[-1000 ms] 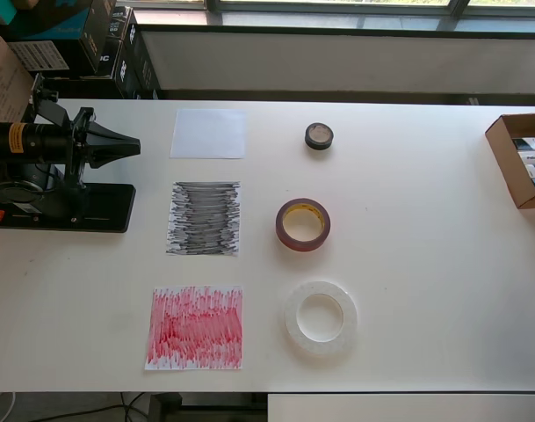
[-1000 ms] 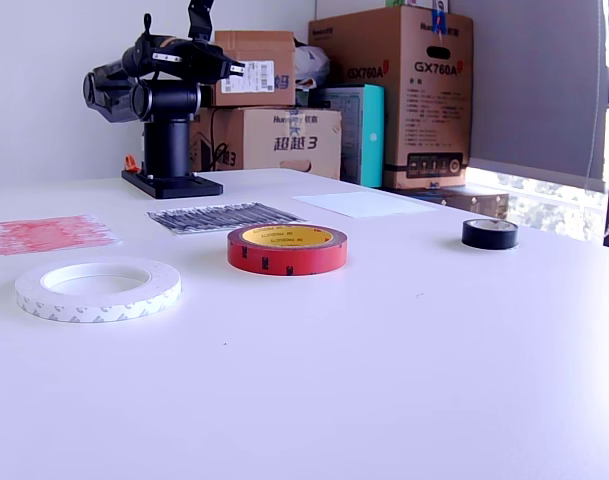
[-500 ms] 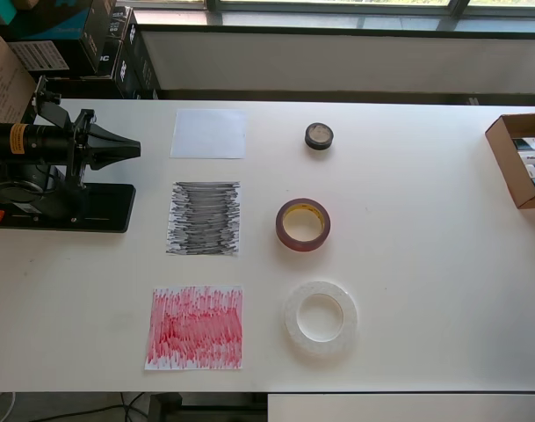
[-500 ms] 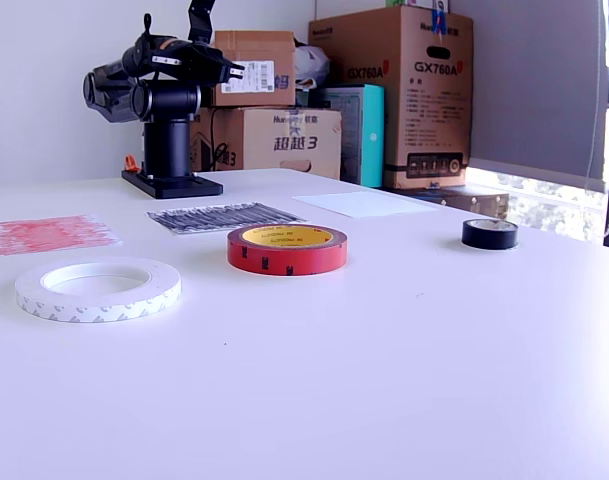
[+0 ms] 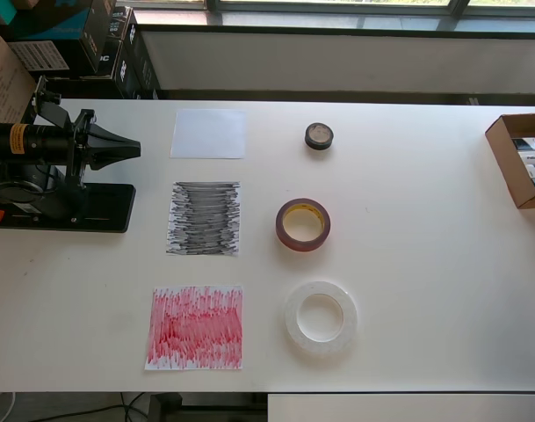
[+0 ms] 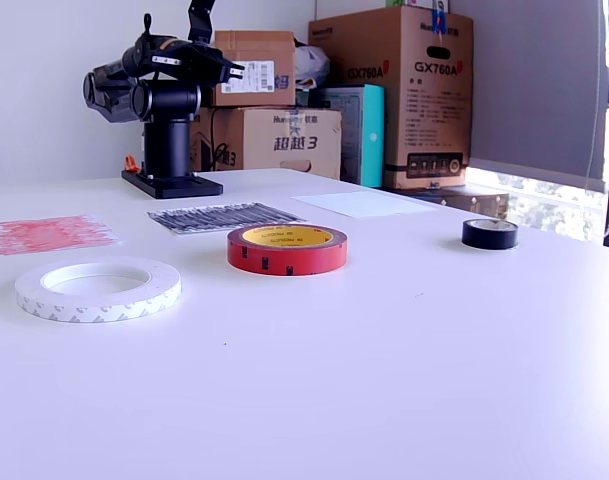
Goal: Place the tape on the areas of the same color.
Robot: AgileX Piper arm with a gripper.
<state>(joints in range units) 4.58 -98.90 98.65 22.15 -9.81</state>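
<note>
Three tape rolls lie in a column on the white table. The small black roll (image 5: 319, 136) (image 6: 489, 234) is farthest. The dark red roll (image 5: 283, 227) (image 6: 287, 262) with a yellowish core is in the middle. The large translucent white roll (image 5: 291, 318) (image 6: 99, 308) is nearest. To their left in the overhead view lie the plain white sheet (image 5: 209, 133) (image 6: 364, 203), the black-scribbled sheet (image 5: 204, 218) (image 6: 224, 216) and the red-scribbled sheet (image 5: 195, 327) (image 6: 46, 233). My gripper (image 5: 133, 148) (image 6: 236, 70) looks shut and empty on the folded arm, far left of the sheets, touching nothing.
The arm's black base plate (image 5: 104, 209) stands at the overhead view's left edge. An open cardboard box (image 5: 506, 149) sits at the table's right edge. Stacked cartons (image 6: 414, 90) stand beyond the table behind the arm.
</note>
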